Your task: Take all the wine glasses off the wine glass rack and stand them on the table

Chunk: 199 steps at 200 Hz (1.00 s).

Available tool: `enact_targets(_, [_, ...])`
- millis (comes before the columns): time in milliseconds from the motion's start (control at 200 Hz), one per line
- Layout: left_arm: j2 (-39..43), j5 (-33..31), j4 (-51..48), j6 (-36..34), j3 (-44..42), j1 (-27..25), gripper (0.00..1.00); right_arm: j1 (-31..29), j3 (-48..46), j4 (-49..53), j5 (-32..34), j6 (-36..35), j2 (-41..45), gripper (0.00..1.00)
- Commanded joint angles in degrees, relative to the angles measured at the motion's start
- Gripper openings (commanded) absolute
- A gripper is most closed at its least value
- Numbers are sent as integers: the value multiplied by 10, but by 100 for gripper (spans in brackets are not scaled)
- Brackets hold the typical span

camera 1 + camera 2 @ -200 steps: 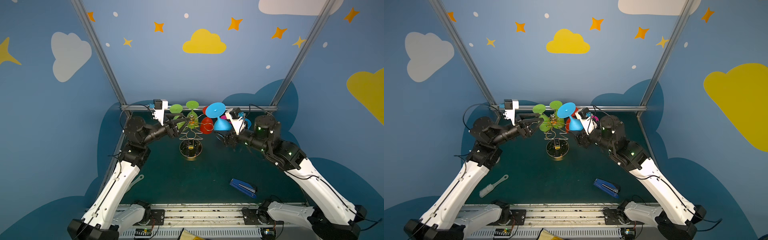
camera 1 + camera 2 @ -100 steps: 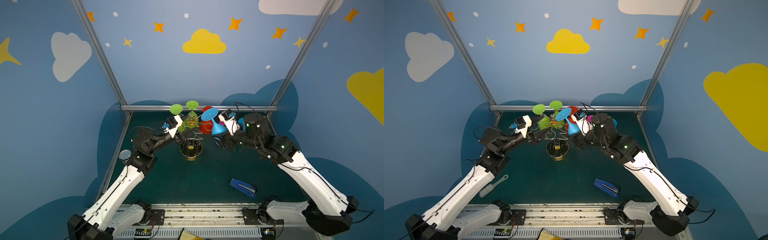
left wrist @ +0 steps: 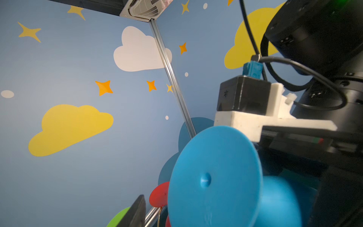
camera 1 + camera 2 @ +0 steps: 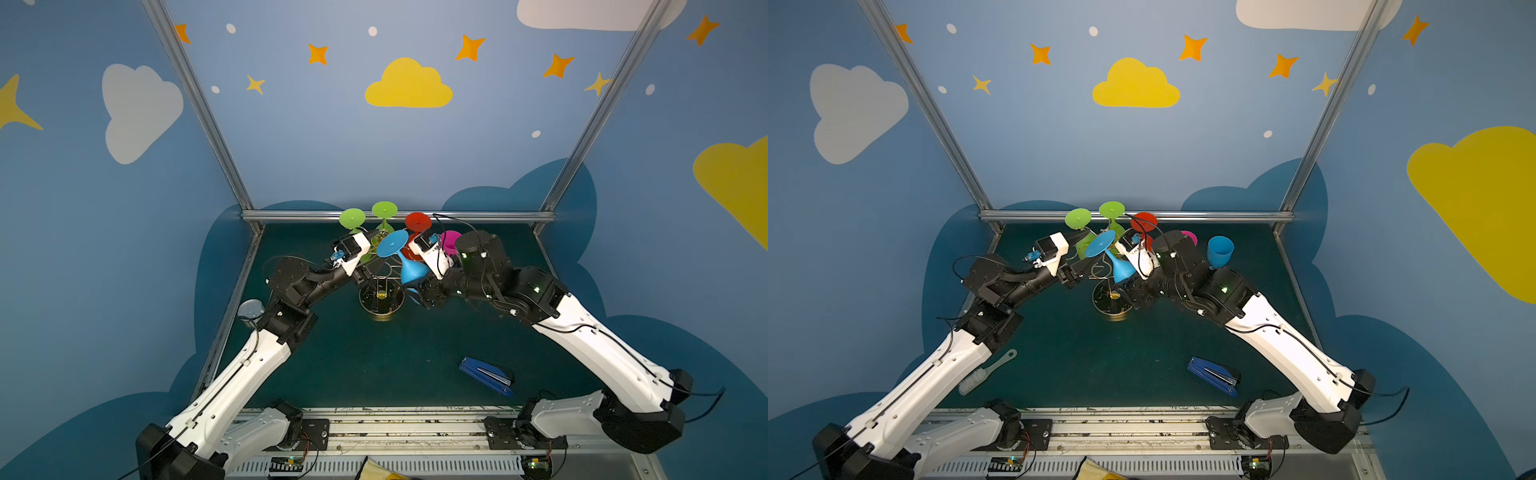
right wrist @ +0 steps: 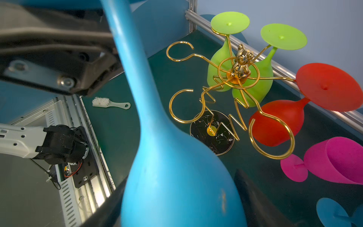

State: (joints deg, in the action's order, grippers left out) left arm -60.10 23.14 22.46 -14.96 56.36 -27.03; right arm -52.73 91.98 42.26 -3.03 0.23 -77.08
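Now blue glass (image 4: 409,268) off rack (image 4: 381,296), tilted in air just beside it, bowl clamped in right hand (image 4: 420,290). Left hand (image 4: 365,274) just swung in at stem, grip unclear. Handover to left hand next, likely.

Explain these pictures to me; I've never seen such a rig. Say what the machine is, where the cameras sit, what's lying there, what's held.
It is a robot with two arms, each ending in a two-fingered gripper. Two pictures look down from a camera pair above; the other two come from a camera on each wrist. On the green table stands a gold wire rack with two green glasses and a red glass hanging upside down. A pink glass, another blue glass, a stapler and a brush sit apart. The right gripper holds a blue wine glass by its bowl, off the rack. The left gripper is close by; its grip is unclear.
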Motion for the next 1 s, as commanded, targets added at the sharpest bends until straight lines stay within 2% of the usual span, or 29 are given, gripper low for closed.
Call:
enact_targets(0, [7,0,-2,-4,-2,-2,50,-10,15,13,-6,6,-6,35])
enact_targets(75, [6,0,-12,-5,1,-4,44,-12,14,14,-4,7,-6,35])
enact_targets(260, [13,-4,-33,-6,5,-5,20,-13,10,12,-7,12,-4,41])
enact_targets(340, [20,-9,-32,-1,2,-5,14,-13,8,10,-7,15,-2,50])
enact_targets(415, [26,-23,-36,4,0,-5,10,-11,2,2,-7,20,4,66])
enact_targets(491, [34,-41,-54,13,1,-5,3,-9,-6,-13,-9,26,14,77])
enact_targets(611, [45,-71,-72,42,-3,-5,3,1,-28,-50,-19,42,41,82])
enact_targets(781, [55,-93,-105,102,-10,-5,3,28,-102,-156,-86,63,116,85])
enact_targets(836, [58,-121,-116,130,-11,-5,3,42,-130,-190,-105,76,145,85])
enact_targets(991, [64,-111,-113,171,-27,-5,3,85,-188,-241,-135,111,205,85])
